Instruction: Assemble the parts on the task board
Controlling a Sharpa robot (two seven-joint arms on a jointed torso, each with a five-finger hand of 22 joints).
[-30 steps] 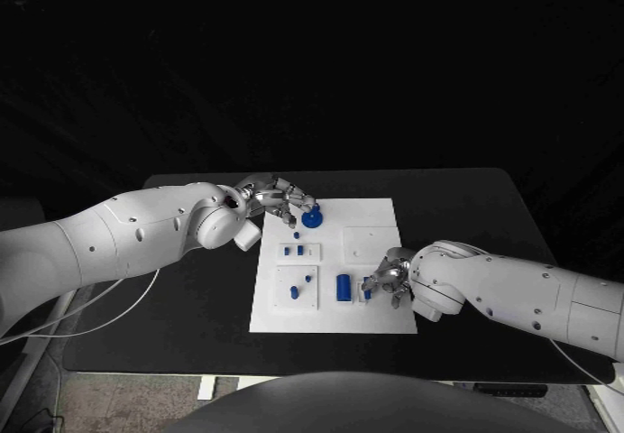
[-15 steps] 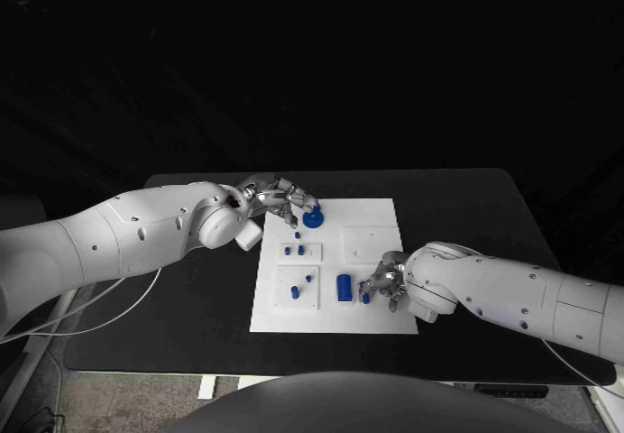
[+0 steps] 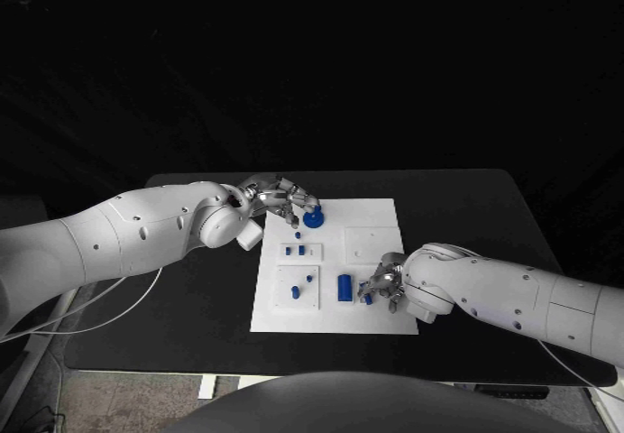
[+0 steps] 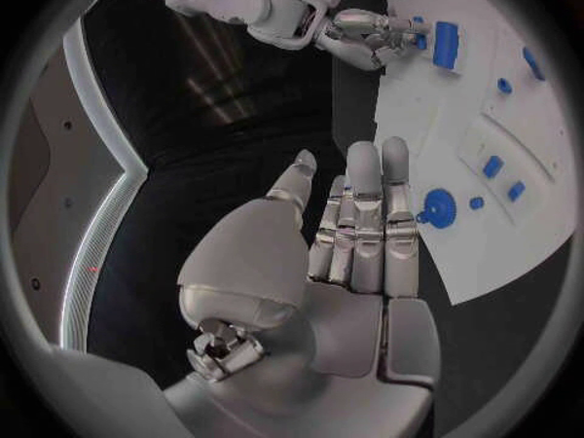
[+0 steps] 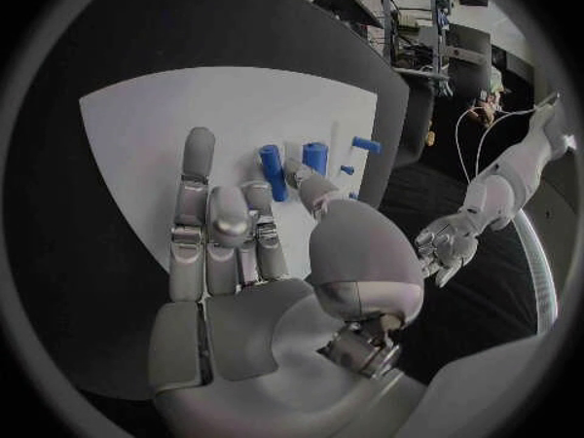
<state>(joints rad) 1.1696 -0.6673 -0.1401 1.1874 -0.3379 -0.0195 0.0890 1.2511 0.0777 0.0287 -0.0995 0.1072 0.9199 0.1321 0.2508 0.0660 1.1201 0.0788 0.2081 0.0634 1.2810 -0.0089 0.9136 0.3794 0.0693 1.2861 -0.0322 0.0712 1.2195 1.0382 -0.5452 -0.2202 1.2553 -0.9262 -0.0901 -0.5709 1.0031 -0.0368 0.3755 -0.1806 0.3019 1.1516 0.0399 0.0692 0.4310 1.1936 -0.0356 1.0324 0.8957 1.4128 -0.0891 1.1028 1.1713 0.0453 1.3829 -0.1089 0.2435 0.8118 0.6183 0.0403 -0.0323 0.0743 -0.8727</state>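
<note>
Looking down from the head camera, I see the task board (image 3: pixel 367 242) in the middle of the black table (image 3: pixel 195 289), with small blue parts on it. My left hand (image 3: pixel 279 200) hovers at the board's far left corner, fingers straight and close together, tips just beside the blue gear (image 3: pixel 314 217); it holds nothing. My right hand (image 3: pixel 386 283) sits near the board's near right edge, beside the blue cylinder (image 3: pixel 344 287), fingers loosely spread and empty. I can read no writing or labels on the board or parts.
</note>
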